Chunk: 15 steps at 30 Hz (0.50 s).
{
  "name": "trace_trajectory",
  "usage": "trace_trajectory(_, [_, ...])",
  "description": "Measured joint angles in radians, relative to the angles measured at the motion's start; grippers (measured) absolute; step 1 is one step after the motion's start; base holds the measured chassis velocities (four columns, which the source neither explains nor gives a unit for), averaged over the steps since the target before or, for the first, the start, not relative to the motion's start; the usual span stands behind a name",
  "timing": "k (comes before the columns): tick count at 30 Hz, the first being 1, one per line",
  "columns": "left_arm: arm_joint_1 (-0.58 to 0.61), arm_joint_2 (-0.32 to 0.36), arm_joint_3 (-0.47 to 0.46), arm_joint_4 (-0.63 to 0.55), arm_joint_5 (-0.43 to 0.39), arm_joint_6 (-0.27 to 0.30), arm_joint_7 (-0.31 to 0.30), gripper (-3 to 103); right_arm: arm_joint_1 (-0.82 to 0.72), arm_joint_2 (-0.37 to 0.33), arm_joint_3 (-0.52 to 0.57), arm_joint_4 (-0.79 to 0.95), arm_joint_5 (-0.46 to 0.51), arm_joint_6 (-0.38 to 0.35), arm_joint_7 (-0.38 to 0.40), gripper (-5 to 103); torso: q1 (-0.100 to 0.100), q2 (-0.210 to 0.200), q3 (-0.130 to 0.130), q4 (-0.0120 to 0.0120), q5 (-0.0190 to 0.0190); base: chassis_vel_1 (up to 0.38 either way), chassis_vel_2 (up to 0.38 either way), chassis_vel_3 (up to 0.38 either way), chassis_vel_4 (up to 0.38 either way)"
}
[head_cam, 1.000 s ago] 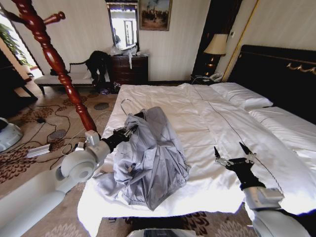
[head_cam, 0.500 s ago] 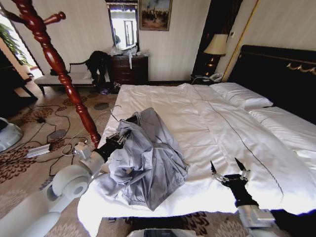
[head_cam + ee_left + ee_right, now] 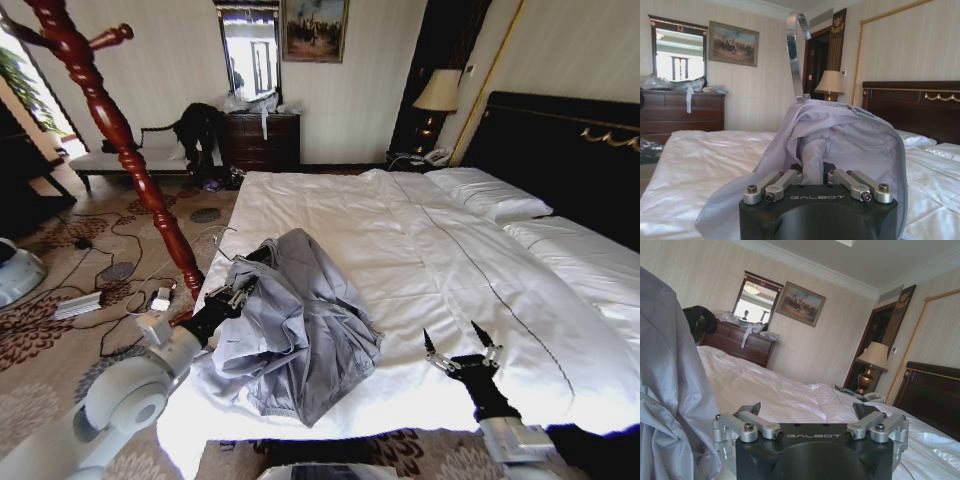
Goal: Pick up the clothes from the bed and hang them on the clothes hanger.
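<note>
The clothes (image 3: 305, 320), a light grey-blue shirt, lie bunched near the bed's (image 3: 420, 240) front left corner, with the collar end lifted. My left gripper (image 3: 233, 293) is at that lifted end, shut on the fabric. In the left wrist view the shirt (image 3: 840, 140) drapes over the gripper (image 3: 812, 175), and the clothes hanger's (image 3: 794, 55) metal hook sticks up out of the collar. My right gripper (image 3: 458, 346) hovers open and empty over the duvet near the bed's front edge, to the right of the shirt. The right wrist view shows that gripper (image 3: 807, 409) with the shirt (image 3: 665, 365) off to one side.
A red turned-wood coat stand (image 3: 120, 135) rises at the left, beside the bed's corner. Cables and a power strip (image 3: 78, 305) lie on the patterned carpet. A dresser (image 3: 262, 140) and a bench with a black garment heap (image 3: 198, 128) stand at the far wall. Pillows (image 3: 490, 195) rest by the dark headboard.
My left arm has drawn back toward the bed's left edge and lowered, dragging the shirt's collar end along. My right gripper has pulled back toward the front edge, still open.
</note>
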<state>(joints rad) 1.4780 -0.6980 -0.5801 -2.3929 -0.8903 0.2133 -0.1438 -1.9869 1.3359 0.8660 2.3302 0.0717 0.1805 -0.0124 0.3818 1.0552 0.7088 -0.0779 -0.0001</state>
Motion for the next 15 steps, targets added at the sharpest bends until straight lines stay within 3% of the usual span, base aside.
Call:
trace_trajectory(7, [0.000, 0.018, -0.004, -0.006, 0.004, 0.009, -0.010, 15, 0.001, -0.001, 0.000, 0.000, 0.001, -0.002, 0.001, 100, 0.000, 0.000, 0.000, 0.0001, 0.0000, 0.000, 0.000, 0.000, 0.000])
trace_trajectory(15, [-0.081, 0.070, -0.033, -0.039, -0.135, 0.052, -0.101, 15, 0.001, -0.001, 0.000, 0.000, 0.001, -0.003, 0.002, 100, 0.000, 0.000, 0.000, 0.0000, 0.0000, 0.000, 0.000, 0.000, 0.000])
